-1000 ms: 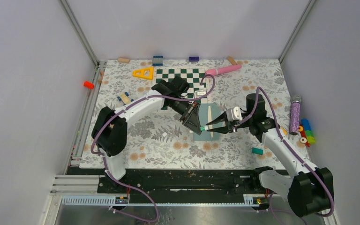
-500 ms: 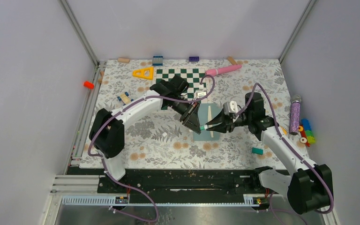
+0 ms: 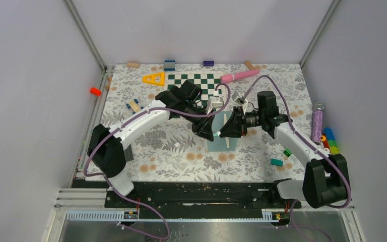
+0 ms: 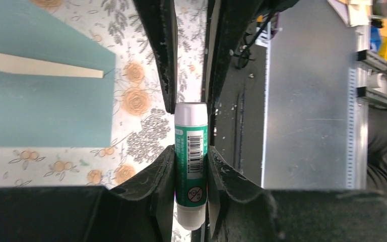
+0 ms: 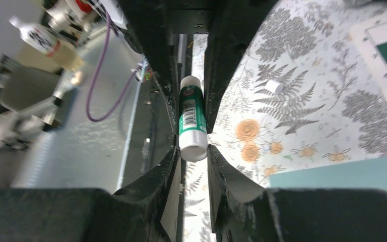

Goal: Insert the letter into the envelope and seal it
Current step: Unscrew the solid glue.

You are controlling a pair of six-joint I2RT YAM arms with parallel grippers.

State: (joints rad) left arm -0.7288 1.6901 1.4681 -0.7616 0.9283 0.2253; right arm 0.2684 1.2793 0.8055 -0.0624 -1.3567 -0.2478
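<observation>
A green-and-white glue stick (image 5: 190, 113) is clamped around its body by the left gripper (image 4: 190, 151), and its white end is pinched between the narrowed fingers of the right gripper (image 5: 192, 151). Beneath them, the envelope (image 4: 45, 111) is laid flat on the floral table cover (image 3: 161, 156), with the letter (image 4: 40, 68) seen as a cream strip across it. The chessboard (image 3: 201, 80) is set behind, enclosed by plain grey walls (image 3: 191, 30).

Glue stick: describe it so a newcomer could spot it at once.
On the floral table, find the teal envelope near the chessboard. Over it the left gripper and right gripper meet on the glue stick: a small green tube with white ends and a barcode, the only held item.
</observation>
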